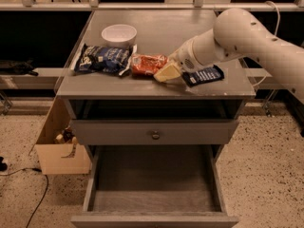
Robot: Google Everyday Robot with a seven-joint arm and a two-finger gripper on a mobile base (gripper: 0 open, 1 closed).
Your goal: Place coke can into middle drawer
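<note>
Obs. 1, gripper: your gripper (167, 72) sits low over the cabinet top (156, 25), near the front edge, right of centre. The white arm (247, 37) comes in from 2 o'clock. Its cream-coloured tip is right against the can's right end. Open or closed: can't tell from this view.

Obs. 2, coke can (148, 64): lying on its side on the cabinet top, long axis running 9 to 3 o'clock. It's on the surface, not lifted. Your gripper is at approx 4 o'clock of it.

Obs. 3, neighbours on top, ref. the can:
- blue snack bag (102, 59) at 9 o'clock, flat, its right edge just beside the can.
- white bowl (118, 34) at 11 o'clock, upright, near the bag's back edge.
- navy packet (203, 75) at 3 o'clock, beyond your gripper, flat, partly under the arm.

Obs. 4, middle drawer (154, 184): pulled out toward the camera, at 6 o'clock of the can and well below it. Grey floor & low side walls show.

Obs. 5, drawer front w/ round knob (155, 135): closed, btwn the top and the open drawer.

Obs. 6, floor: cardboard box (61, 151) at 9 o'clock of the cabinet, touching its left side; a dark cable (40, 198) runs past its lower left.
</note>
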